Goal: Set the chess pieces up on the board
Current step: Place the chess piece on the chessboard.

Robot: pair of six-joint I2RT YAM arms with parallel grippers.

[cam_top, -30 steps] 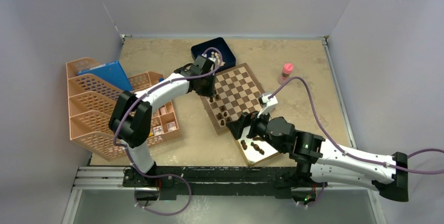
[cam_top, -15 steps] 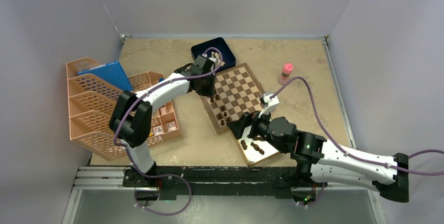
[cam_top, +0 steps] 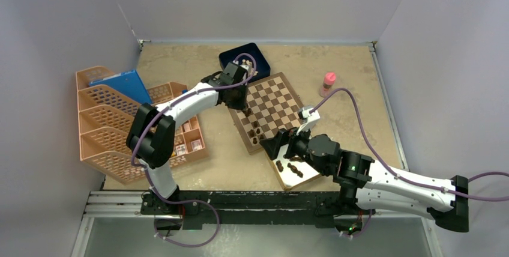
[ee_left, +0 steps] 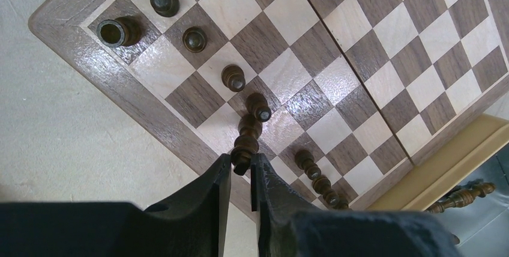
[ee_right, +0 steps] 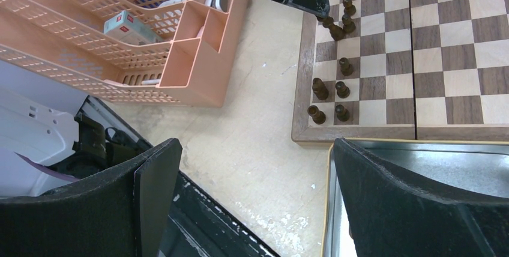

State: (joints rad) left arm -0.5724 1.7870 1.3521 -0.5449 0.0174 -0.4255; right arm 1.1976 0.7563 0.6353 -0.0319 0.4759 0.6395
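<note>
The board (cam_top: pixel 273 102) lies mid-table, with dark brown chess pieces (cam_top: pixel 254 131) along its left edge. In the left wrist view several pieces stand in two rows by the board's (ee_left: pixel 360 53) edge, such as a rook (ee_left: pixel 117 30) and pawns (ee_left: pixel 194 39). My left gripper (ee_left: pixel 241 164) is shut on the top of a tall dark piece (ee_left: pixel 246 140) over an edge square; it also shows in the top view (cam_top: pixel 241 107). My right gripper (ee_right: pixel 255 149) is wide open and empty above bare table by the board's near corner (ee_right: pixel 312 131). More dark pieces (cam_top: pixel 293 167) lie in the silver tin (cam_top: pixel 300 179).
A dark blue box (cam_top: pixel 230 59) holding pale pieces sits behind the board. Orange mesh trays (cam_top: pixel 108 131) with a blue folder (cam_top: pixel 123 84) fill the left side. A pink bottle (cam_top: pixel 329 81) stands right of the board. The tin's rim (ee_right: pixel 329 197) is under my right finger.
Almost nothing differs. The left arm has shifted very slightly over the board's edge, still gripping the piece. The right arm has not moved.
</note>
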